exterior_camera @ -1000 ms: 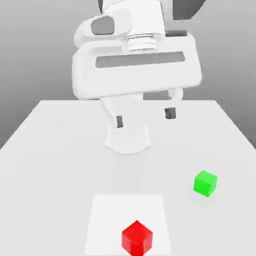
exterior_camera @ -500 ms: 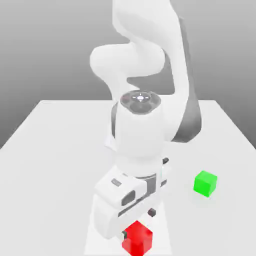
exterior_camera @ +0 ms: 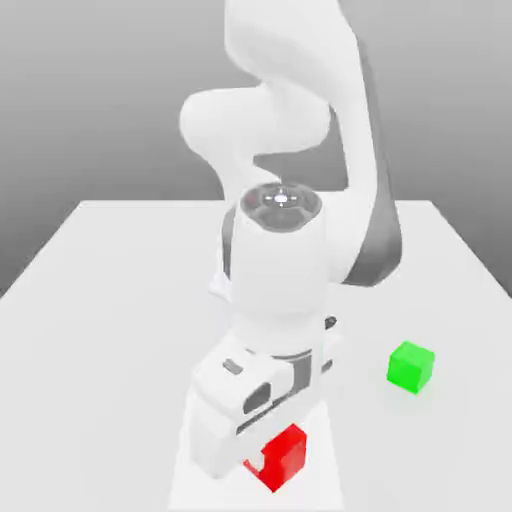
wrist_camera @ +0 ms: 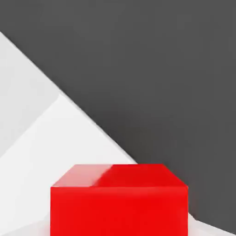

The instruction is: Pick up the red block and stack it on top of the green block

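Large white counter (exterior_camera: 110, 300) across the exterior view, grey backdrop behind. Lighter square patch (exterior_camera: 190, 470) on counter's near edge, mostly covered by the hand

Panda arm (exterior_camera: 285, 150) bent forward and down over the near side of counter, wrist folded low, hand body sitting on top of the square patch

gripper (exterior_camera: 268, 462) down at counter level, closed narrow on the red block (exterior_camera: 285, 455), block pinched at hand's lower end. Fingers themselves hidden behind hand housing in exterior view. Red block partly masked by hand on the exterior view's left, one corner notched out by the hand housing; sits on the square patch, near front edge of counter. Cannot tell whether block touches counter or is slightly lifted

In hand view, red block (wrist_camera: 119, 200) close up, top face and one side face visible, glossy highlight on top, white counter (wrist_camera: 27, 152) running off diagonally behind, dark grey background beyond

green block (exterior_camera: 411, 366) alone on bare counter, toward the exterior view's right of the hand and a bit farther back than red block. Well apart from red block, nothing touching it, flat on counter
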Motion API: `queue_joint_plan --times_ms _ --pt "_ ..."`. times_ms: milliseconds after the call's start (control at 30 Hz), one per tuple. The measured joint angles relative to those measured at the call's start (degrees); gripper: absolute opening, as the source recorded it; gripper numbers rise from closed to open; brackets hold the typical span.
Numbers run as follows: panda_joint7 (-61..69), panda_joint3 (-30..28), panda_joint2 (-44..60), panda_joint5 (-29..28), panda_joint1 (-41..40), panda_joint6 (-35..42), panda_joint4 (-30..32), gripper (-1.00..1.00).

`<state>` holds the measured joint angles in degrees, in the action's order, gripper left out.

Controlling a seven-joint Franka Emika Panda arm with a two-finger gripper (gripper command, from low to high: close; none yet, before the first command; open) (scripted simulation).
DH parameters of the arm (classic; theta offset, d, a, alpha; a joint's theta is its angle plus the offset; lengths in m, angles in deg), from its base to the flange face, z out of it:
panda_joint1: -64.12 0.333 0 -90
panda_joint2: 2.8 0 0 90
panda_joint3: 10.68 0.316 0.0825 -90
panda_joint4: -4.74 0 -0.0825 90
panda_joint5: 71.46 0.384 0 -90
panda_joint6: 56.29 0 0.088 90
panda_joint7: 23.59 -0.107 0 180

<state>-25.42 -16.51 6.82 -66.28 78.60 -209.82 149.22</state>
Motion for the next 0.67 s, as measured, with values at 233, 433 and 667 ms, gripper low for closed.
queue_joint_plan --times_ms 233,433,667 --pt "-7.2 8.9 -13.1 0.4 15.2 0.6 12.5 -1.0" --pt "-13.5 14.7 -16.3 -2.4 19.0 -3.7 19.4 -1.0" --pt "-16.9 13.9 -6.9 -7.1 18.8 -12.8 19.2 1.0"
